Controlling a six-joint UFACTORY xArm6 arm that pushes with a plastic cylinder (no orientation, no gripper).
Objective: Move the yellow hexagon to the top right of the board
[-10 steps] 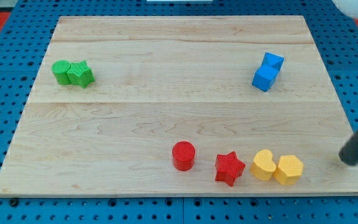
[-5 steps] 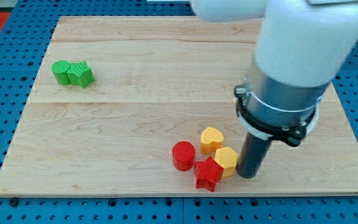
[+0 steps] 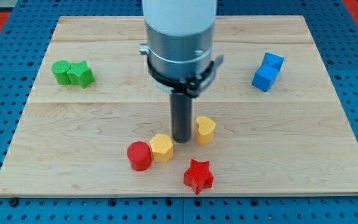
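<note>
The yellow hexagon [image 3: 161,148] lies low on the board, a little left of centre, touching the red cylinder [image 3: 139,155] on its left. My tip [image 3: 181,140] stands just right of the hexagon and above it in the view, between it and the yellow heart [image 3: 204,130], close to both. The red star [image 3: 198,176] lies apart, nearer the view's bottom. The arm's wide body hides the board's upper middle.
Two green blocks [image 3: 73,73] touch each other at the upper left. Two blue blocks [image 3: 267,70] touch at the upper right. The wooden board [image 3: 328,155] lies on a blue pegboard.
My tip has swept left from the right side of the yellow blocks. The hexagon and red cylinder have slid left, the red star has moved a little left, and the heart is now on the tip's right.
</note>
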